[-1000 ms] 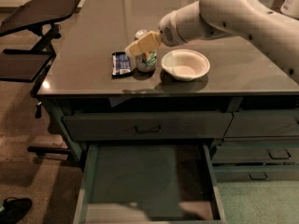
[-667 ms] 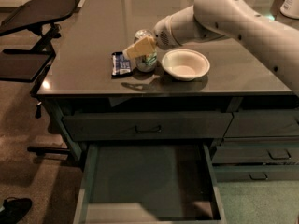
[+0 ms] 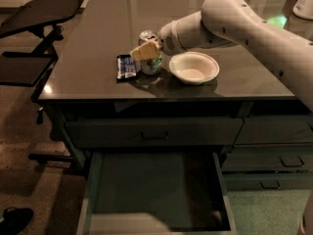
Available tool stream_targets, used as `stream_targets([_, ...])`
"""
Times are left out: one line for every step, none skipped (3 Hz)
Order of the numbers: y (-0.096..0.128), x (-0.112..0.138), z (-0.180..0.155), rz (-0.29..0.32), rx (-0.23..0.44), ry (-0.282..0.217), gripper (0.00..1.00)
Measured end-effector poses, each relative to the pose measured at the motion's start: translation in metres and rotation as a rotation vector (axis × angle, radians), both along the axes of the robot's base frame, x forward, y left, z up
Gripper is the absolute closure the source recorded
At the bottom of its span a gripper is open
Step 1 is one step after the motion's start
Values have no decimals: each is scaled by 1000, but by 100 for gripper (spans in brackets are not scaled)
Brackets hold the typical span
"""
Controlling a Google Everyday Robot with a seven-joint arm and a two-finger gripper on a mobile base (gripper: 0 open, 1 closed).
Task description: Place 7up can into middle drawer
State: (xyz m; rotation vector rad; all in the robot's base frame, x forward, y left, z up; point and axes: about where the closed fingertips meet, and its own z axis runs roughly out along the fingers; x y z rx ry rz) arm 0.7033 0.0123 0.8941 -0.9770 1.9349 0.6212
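The 7up can (image 3: 152,64) stands upright on the dark desk top (image 3: 98,43), near its front edge. My gripper (image 3: 145,49) is at the can's upper part, reaching in from the right on the white arm, with a tan part crossing the can's front. The middle drawer (image 3: 151,185) is pulled open below the desk, straight in front of the can. Its floor is bare and its paler front lip (image 3: 156,224) faces the camera.
A flat dark blue snack packet (image 3: 126,66) lies just left of the can. A white bowl (image 3: 194,67) sits just right of it. A closed drawer (image 3: 154,131) is above the open one, and narrower drawers (image 3: 281,160) stand at the right. A black stand (image 3: 39,9) is at the left.
The arm's upper part has swung left and lower across the desk. The gripper stays at the can. The can, packet and bowl have not moved.
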Motion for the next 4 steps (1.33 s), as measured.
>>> stream_targets([0, 0, 4, 0, 0, 0, 88])
stream_targets([-19, -16, 22, -9, 35, -51, 100])
stream_targets([-46, -54, 53, 1, 107, -133, 100])
stream_targets([-76, -93, 71, 38, 174, -178, 100])
